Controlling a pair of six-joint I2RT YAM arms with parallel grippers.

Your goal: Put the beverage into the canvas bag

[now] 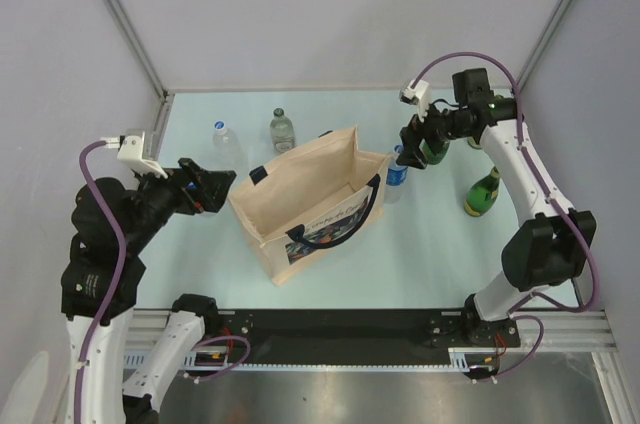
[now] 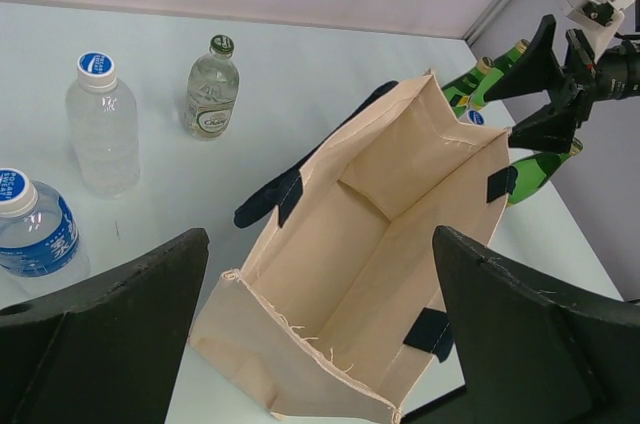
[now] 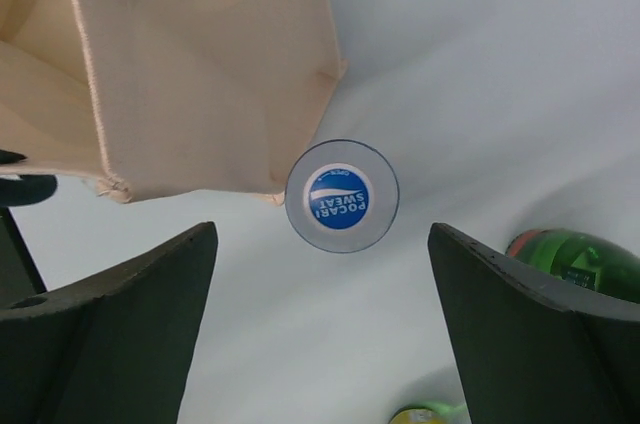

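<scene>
The beige canvas bag (image 1: 300, 206) with navy handles stands open mid-table, its printed side facing the near edge. My right gripper (image 1: 413, 148) is open and hovers just right of the bag, above a blue-capped Pocari Sweat bottle (image 1: 397, 171). In the right wrist view the bottle's cap (image 3: 342, 196) sits just ahead of the gap between the open fingers (image 3: 322, 236), beside the bag's corner (image 3: 200, 64). My left gripper (image 1: 208, 187) is open and empty, left of the bag. It looks into the bag's empty inside (image 2: 370, 244) between its fingers (image 2: 320, 239).
A clear water bottle (image 1: 225, 140) and a glass bottle (image 1: 282, 129) stand behind the bag. A blue-labelled bottle (image 2: 35, 229) stands near the left gripper. Green bottles stand at the right (image 1: 483, 194), (image 1: 436, 151). Walls close in the back and sides.
</scene>
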